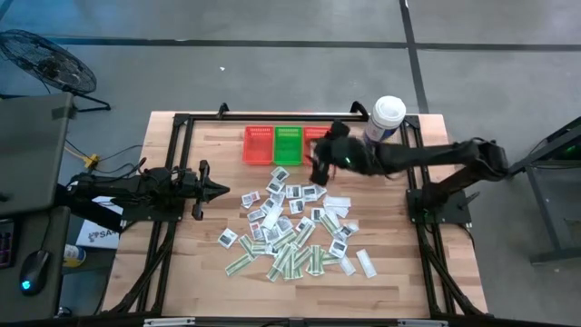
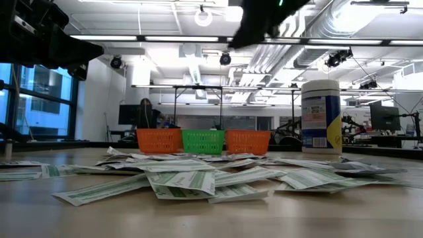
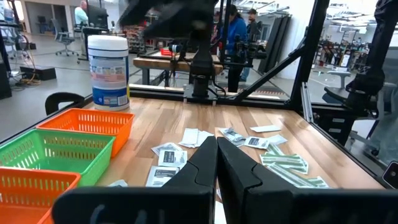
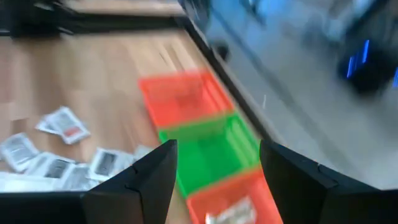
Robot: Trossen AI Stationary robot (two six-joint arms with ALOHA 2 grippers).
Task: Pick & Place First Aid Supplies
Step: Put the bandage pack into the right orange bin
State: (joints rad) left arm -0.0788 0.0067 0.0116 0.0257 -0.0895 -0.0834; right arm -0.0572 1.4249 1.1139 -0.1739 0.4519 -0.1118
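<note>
- The pale wooden slatted table (image 1: 182,272) fills the overhead view, framed by black rails; clock directions below read from that view, twelve at the far edge.
- The right arm reaches in from three o'clock. Its right gripper (image 4: 214,180) hangs above the baskets near twelve, fingers partly open with nothing between them.
- The left arm lies low at nine o'clock; its left gripper (image 3: 216,163) is pressed fully closed and empty, pointing toward the centre.
- A tall white cylindrical tub with a blue label (image 1: 386,118) stands at about one o'clock, just beside the basket row.
- Three small plastic mesh baskets sit side by side at twelve — a red basket (image 1: 258,144), a green basket (image 1: 289,143) and a second red basket (image 4: 233,199), which holds what looks like one white packet.
- The first aid supplies (image 1: 290,232), dozens of small flat paper packets — squarish white ones with dark print, narrow green-and-white strips — lie scattered from the centre toward six o'clock, many overlapping.
- Handling, as a judgement: each packet looks feather-light, thin and floppy, lying flat on the wood, so it could slide or bring a neighbour along. A lone one at the heap's rim, pinched across its short width near the middle, seems the safest hold.
</note>
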